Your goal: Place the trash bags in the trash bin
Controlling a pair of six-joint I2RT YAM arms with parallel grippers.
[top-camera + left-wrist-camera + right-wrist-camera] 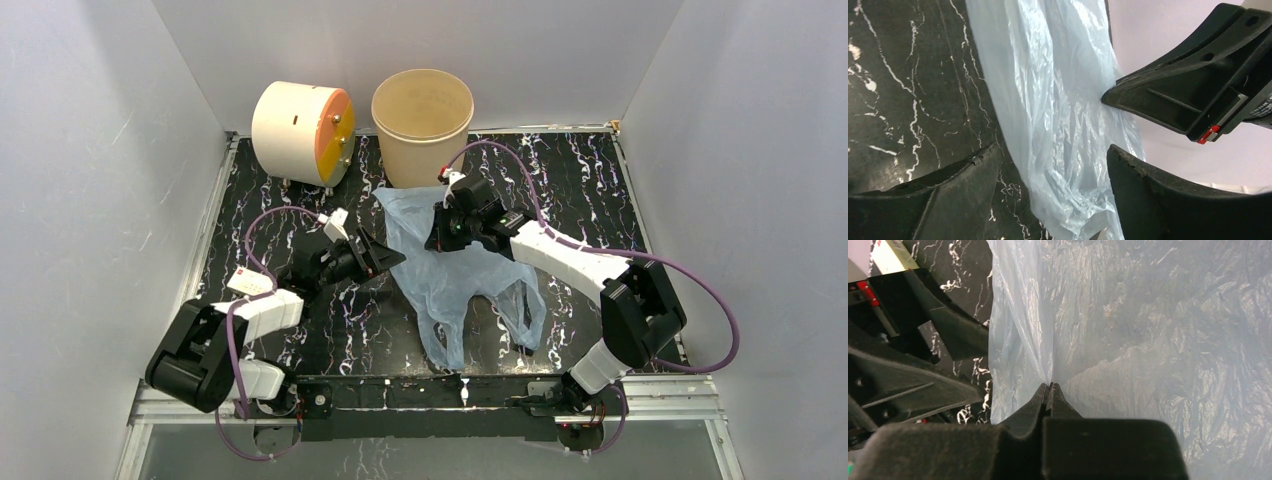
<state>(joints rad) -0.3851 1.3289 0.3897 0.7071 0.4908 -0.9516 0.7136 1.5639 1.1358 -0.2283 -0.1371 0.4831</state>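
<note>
A: Arm poses?

B: Right arm reaches forward and inward, elbow bent, wrist tipped down. The right gripper [438,236] sits on the upper part of a thin, crinkly, translucent pale blue plastic bag [462,282]. Left arm is low, folded at the elbow, forearm angled toward centre. The left gripper [388,258] is at the bag's left edge.

A: Grips?

B: Right wrist view shows the right gripper's jaws pressed together, a gathered fold of bag pinched at the tips. Left wrist view shows the left gripper's jaws wide apart, with film running between them over the black, white-veined marble tabletop [908,75]. Nothing is clamped. Can't tell whether its fingers touch the film.

A: What does only one view give?

B: The pinch shows only from the right wrist; overhead, the gripper body hides the tips. The left wrist view shows the right gripper's closed tip meeting the film just ahead of the left fingers.

Only the overhead view shows these:
- The round tan-beige bin [420,165] with a rolled rim stands upright just beyond the right gripper, near the bag's top edge. Contact unclear.
- The rest of the bag hangs creased from that gripper, loop handles toward the arm bases.
- A cream drum with an orange face [295,125] lies beyond the left gripper, beside the bin.
</note>
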